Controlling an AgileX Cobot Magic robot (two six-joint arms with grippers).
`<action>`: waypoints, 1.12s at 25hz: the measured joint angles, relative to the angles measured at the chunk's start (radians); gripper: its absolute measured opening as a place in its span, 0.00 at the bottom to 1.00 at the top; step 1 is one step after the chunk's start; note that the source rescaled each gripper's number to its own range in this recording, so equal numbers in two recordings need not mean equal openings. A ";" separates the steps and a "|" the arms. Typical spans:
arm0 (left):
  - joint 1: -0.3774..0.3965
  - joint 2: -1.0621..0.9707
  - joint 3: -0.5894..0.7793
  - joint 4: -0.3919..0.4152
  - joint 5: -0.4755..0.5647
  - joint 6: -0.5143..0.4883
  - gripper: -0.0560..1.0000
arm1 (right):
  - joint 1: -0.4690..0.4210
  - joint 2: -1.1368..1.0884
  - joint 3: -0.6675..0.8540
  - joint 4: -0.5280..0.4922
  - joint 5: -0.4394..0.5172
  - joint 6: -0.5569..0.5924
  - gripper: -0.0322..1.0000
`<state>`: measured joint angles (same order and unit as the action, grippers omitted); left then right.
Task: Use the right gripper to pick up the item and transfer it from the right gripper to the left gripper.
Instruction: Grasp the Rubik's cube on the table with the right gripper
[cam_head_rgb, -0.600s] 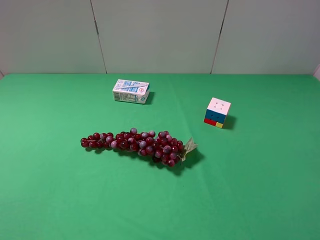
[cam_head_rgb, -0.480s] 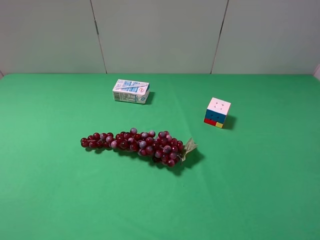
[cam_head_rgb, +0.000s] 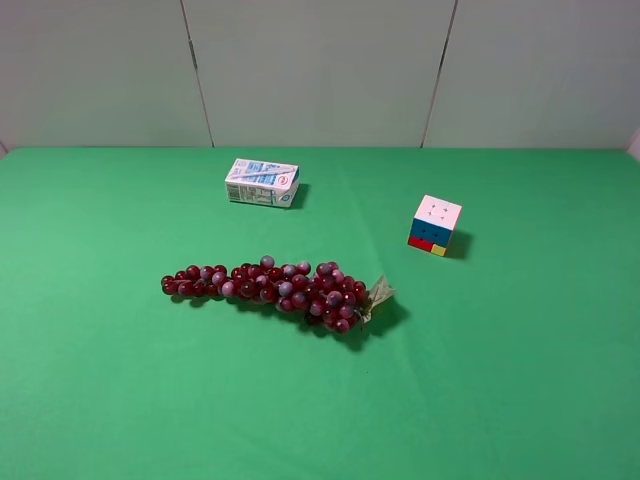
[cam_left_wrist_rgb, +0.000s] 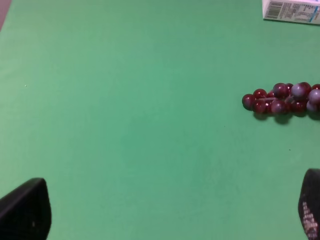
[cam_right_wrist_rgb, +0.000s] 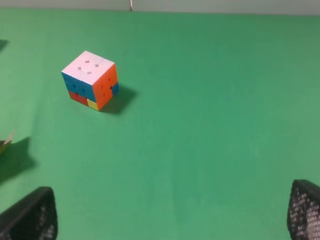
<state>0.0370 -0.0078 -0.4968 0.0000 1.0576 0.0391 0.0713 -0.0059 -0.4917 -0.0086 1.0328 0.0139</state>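
The item, a small puzzle cube (cam_head_rgb: 435, 224) with a white top and blue, red and yellow squares on its side, rests on the green table at the right. The right wrist view shows the cube (cam_right_wrist_rgb: 90, 80) with an orange side, well ahead of my right gripper (cam_right_wrist_rgb: 172, 215). That gripper is open, only its two black fingertips (cam_right_wrist_rgb: 30, 215) showing at the frame's corners. My left gripper (cam_left_wrist_rgb: 167, 212) is open too, its fingertips (cam_left_wrist_rgb: 25, 212) wide apart over bare cloth. Neither arm appears in the high view.
A white-blue carton (cam_head_rgb: 262, 182) lies at the back of the green table (cam_head_rgb: 520, 380). A red grape bunch (cam_head_rgb: 275, 290) stretches across the middle; its end (cam_left_wrist_rgb: 280, 98) shows ahead of the left gripper. A grey wall bounds the back.
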 joint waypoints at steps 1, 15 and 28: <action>0.000 0.000 0.000 0.000 0.000 0.000 0.97 | 0.000 0.000 0.000 0.000 0.000 0.000 1.00; 0.000 0.000 0.000 0.000 0.000 0.000 0.97 | 0.000 0.028 -0.020 0.000 0.000 0.000 1.00; 0.000 0.000 0.000 0.000 0.001 0.000 0.97 | 0.000 0.537 -0.339 0.000 -0.129 -0.033 1.00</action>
<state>0.0370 -0.0078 -0.4968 0.0000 1.0585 0.0391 0.0713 0.5314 -0.8309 -0.0086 0.9042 -0.0196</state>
